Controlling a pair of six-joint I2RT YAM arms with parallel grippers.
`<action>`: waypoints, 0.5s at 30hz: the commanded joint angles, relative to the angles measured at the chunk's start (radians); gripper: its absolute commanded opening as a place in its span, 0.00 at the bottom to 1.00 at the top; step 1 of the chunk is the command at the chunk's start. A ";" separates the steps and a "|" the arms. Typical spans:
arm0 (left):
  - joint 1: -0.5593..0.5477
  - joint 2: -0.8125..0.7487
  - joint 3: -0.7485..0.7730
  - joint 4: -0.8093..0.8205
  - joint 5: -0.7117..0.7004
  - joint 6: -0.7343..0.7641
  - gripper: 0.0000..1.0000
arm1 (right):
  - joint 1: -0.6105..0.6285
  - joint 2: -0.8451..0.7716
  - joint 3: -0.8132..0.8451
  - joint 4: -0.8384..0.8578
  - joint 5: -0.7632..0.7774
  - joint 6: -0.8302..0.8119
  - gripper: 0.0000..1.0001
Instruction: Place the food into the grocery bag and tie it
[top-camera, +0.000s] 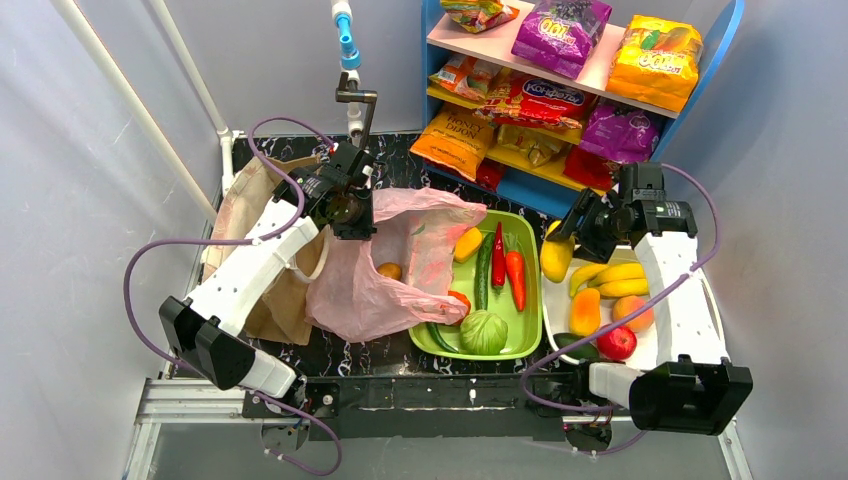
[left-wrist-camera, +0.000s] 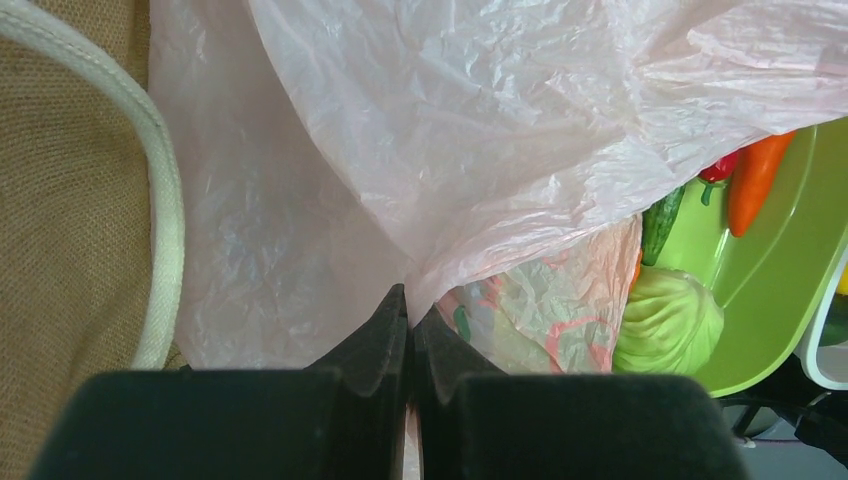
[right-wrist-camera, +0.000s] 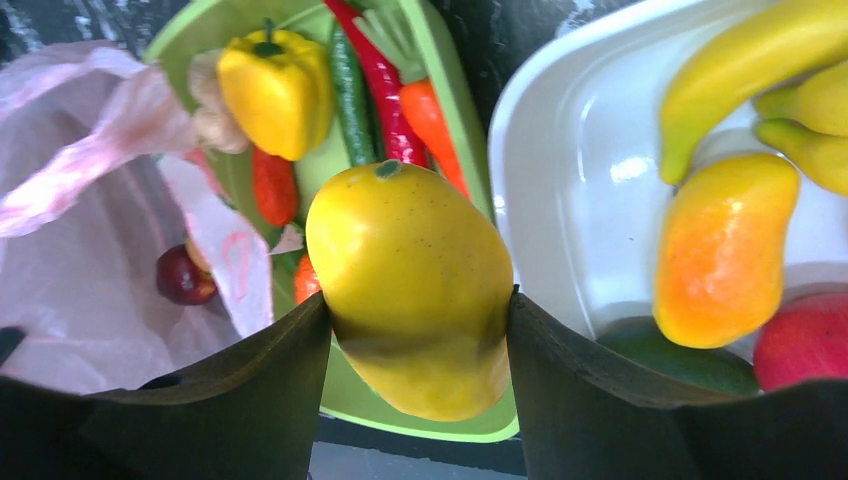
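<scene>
The pink grocery bag (top-camera: 385, 265) lies open on the table left of the green tray (top-camera: 528, 330); a brown onion (top-camera: 389, 271) and a dark-red onion (right-wrist-camera: 183, 278) lie inside it. My left gripper (top-camera: 350, 212) is shut on the bag's upper edge (left-wrist-camera: 420, 270) and holds it up. My right gripper (top-camera: 570, 240) grips a yellow mango (right-wrist-camera: 410, 285), also seen from above (top-camera: 556, 256), held over the gap between the green tray (right-wrist-camera: 440, 70) and the white tray (right-wrist-camera: 570, 130).
The green tray holds a yellow pepper (top-camera: 468, 243), cucumber, chili, carrot (top-camera: 516, 278) and cabbage (top-camera: 484, 332). The white tray (top-camera: 553, 318) holds bananas (top-camera: 612, 278), a mango and an apple. A burlap bag (top-camera: 262, 300) lies left; a snack shelf (top-camera: 560, 80) stands behind.
</scene>
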 joint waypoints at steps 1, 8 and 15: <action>0.003 -0.029 0.003 -0.010 0.003 -0.018 0.00 | 0.005 -0.035 0.086 -0.003 -0.110 0.025 0.39; 0.003 -0.033 0.005 -0.019 -0.008 -0.047 0.00 | 0.038 -0.059 0.127 0.077 -0.225 0.080 0.41; 0.003 -0.046 -0.006 -0.022 -0.015 -0.062 0.00 | 0.200 -0.037 0.186 0.188 -0.247 0.162 0.43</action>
